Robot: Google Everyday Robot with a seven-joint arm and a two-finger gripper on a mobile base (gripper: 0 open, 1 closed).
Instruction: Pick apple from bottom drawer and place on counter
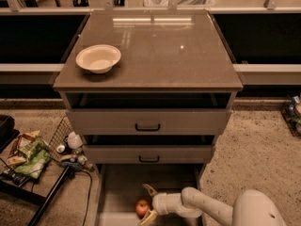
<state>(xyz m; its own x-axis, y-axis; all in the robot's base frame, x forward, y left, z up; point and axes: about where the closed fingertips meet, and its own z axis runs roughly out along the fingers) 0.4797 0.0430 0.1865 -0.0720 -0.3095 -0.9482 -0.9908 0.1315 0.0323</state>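
Observation:
The small red-orange apple [142, 207] lies on the floor of the open bottom drawer [120, 192], near its front. My gripper [148, 203] reaches in from the right on a white arm. Its two tan fingers [150, 189] stand spread, one beyond the apple and one in front of it, so the apple sits between them. I cannot tell whether they touch it. The glossy grey-brown counter [160, 51] tops the cabinet above.
A cream bowl [98, 58] sits on the counter's left side. The two upper drawers with black handles [147, 127] stand slightly pulled out above the bottom drawer. A wire basket with bottles and snack packets [33, 154] lies on the floor to the left.

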